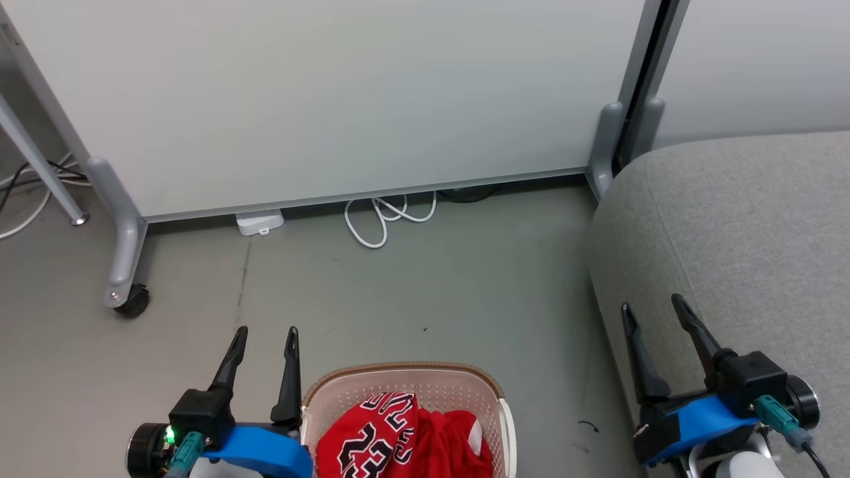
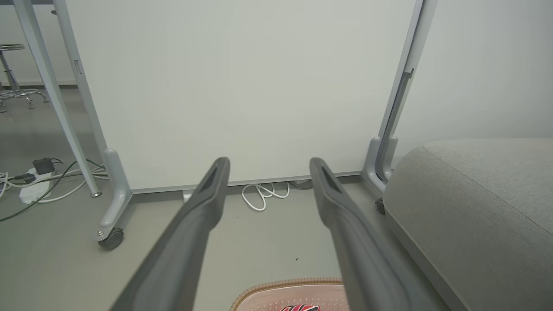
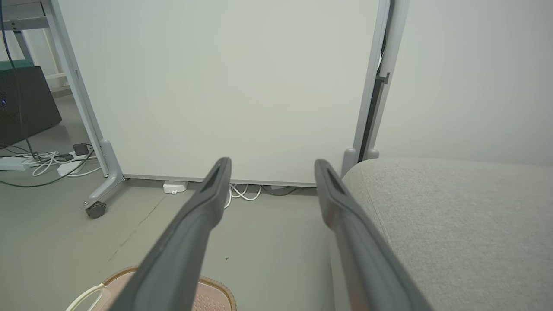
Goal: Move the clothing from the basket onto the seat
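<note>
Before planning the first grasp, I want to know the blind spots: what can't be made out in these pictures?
- The basket, head view: its near part is cut off by the bottom edge, and its floor is hidden under the clothing.
- The clothing, head view: it is bunched in a heap and cut off below, so the number of garments cannot be told.
- The seat, all three views: it runs off the right edge, so its full extent is unknown.
</note>
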Controlling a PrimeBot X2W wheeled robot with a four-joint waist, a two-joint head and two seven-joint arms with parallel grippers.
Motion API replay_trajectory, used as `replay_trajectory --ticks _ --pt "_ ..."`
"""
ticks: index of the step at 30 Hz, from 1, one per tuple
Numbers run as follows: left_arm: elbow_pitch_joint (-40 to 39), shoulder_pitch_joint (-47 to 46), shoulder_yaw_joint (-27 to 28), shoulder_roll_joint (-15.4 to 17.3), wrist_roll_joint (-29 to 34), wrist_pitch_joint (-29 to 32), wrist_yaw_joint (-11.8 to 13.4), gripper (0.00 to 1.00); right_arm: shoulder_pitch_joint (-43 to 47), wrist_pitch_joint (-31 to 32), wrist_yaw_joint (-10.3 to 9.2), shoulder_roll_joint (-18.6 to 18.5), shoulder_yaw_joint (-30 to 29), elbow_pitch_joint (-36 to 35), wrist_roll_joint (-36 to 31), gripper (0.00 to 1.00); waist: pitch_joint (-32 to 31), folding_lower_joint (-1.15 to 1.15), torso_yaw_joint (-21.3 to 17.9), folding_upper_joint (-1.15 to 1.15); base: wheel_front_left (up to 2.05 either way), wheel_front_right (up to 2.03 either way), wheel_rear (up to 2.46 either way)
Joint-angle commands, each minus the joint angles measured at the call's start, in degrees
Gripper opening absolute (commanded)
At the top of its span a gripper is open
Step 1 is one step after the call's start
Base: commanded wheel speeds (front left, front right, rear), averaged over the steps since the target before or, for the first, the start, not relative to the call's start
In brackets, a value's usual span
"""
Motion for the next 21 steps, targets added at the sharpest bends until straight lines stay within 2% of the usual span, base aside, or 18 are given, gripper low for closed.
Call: replay_trajectory --ticks 1,7,21 --pt "0.62 -0.54 0.07 0.38 0.23 -0.25 -0.13 1.0 -0.93 -0.22 0.12 -0.33 0.39 -0.2 0.05 1.0 1.26 0.0 -1.34 0.0 0.0 0.0 0.0" --pt "4.47 -2.66 -0.44 0.87 0.25 0.07 -0.41 1.0 -3.02 -0.59 0.13 -0.31 1.85 -1.14 0.46 1.0 5.65 0.0 -4.65 0.0 0.0 0.0 0.0" --pt "23.4 -17.32 -3.1 3.51 1.09 2.6 -2.23 1.0 -11.61 -2.03 0.13 -0.25 7.16 -4.35 2.76 1.0 25.45 0.0 -13.45 0.0 0.0 0.0 0.0"
